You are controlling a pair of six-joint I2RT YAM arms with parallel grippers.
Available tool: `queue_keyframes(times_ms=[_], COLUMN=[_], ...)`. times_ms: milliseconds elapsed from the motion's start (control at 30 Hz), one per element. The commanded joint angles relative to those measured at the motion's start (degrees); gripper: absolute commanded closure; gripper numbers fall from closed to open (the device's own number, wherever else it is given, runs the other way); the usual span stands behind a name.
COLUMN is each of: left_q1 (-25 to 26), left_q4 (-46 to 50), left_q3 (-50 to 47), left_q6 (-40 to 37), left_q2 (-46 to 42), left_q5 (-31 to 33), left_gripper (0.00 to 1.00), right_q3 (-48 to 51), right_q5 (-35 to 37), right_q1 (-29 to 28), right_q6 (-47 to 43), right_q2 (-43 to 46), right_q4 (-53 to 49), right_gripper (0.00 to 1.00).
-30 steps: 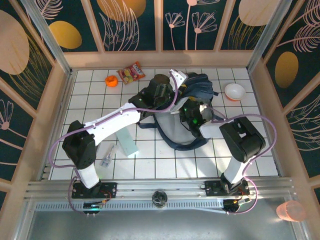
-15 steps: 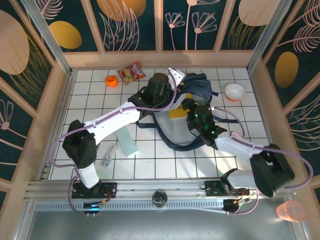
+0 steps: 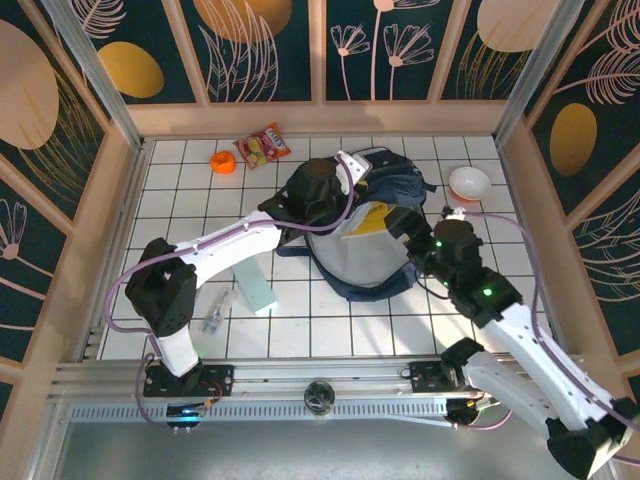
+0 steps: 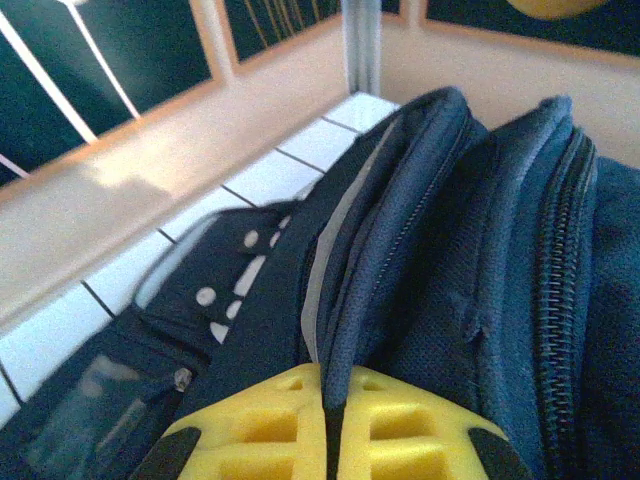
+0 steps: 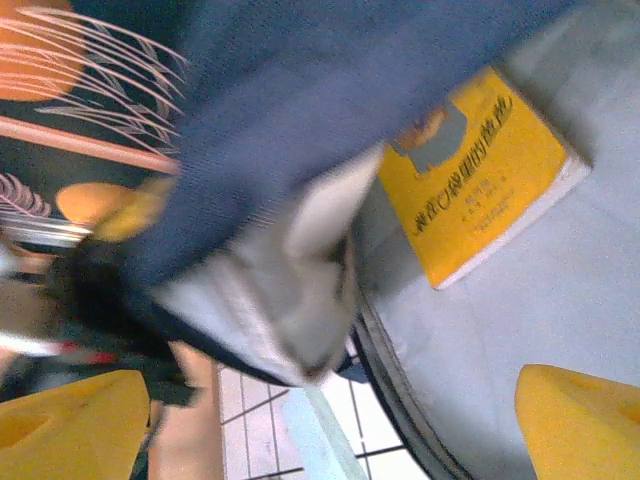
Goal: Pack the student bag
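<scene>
The student bag [image 3: 400, 187], dark navy, lies open mid-table with its pale grey lining [image 3: 365, 262] facing up. A yellow book [image 3: 366, 220] lies inside on the lining and shows in the right wrist view as the yellow book [image 5: 480, 180]. My left gripper [image 3: 335, 200] is at the bag's upper left edge. In the left wrist view the left gripper [image 4: 335, 400] is shut on a fold of the bag's navy rim [image 4: 400, 270]. My right gripper [image 3: 402, 222] sits at the bag's right side, and in its wrist view the right gripper [image 5: 320, 430] is open and holds nothing.
A white bowl [image 3: 469, 183] stands at the back right. A snack packet [image 3: 262, 146] and an orange item [image 3: 222, 161] lie at the back left. A pale green box [image 3: 256, 288] and a clear plastic item [image 3: 214, 315] lie left of the bag.
My right gripper opened and drew back to the right, out of the bag, leaving the yellow book inside. The left gripper kept its hold on the bag's rim.
</scene>
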State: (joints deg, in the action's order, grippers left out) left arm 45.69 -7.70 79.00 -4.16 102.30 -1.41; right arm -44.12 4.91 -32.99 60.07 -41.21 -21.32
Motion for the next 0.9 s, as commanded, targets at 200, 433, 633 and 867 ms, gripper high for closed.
queue_keyframes(times_ms=[200, 433, 633, 867], left_q1=[-1.13, -6.9, -14.04, -21.11], left_q4=[-3.96, -11.28, -13.02, -16.21], left_q3=[-5.85, -13.53, -23.71, -35.27], left_q6=[-1.02, 13.6, 19.99, 26.71], left_q2=[3.4, -5.15, -14.29, -21.47], left_q5=[-13.34, -14.65, -11.71, -10.79], left_gripper=[0.61, 0.19, 0.16, 0.15], right_q3=[-9.5, -10.42, -12.08, -12.2], right_q5=[5.39, -1.51, -7.52, -2.19], right_q1=[-0.23, -0.43, -3.16, -14.7], right_q6=[-21.65, -39.88, -50.74, -64.01], right_q2=[1.89, -4.12, -15.53, -30.86], right_q4=[-12.56, -11.36, -13.08, -14.36], right_gripper=[0.08, 0.1, 0.12, 0.09])
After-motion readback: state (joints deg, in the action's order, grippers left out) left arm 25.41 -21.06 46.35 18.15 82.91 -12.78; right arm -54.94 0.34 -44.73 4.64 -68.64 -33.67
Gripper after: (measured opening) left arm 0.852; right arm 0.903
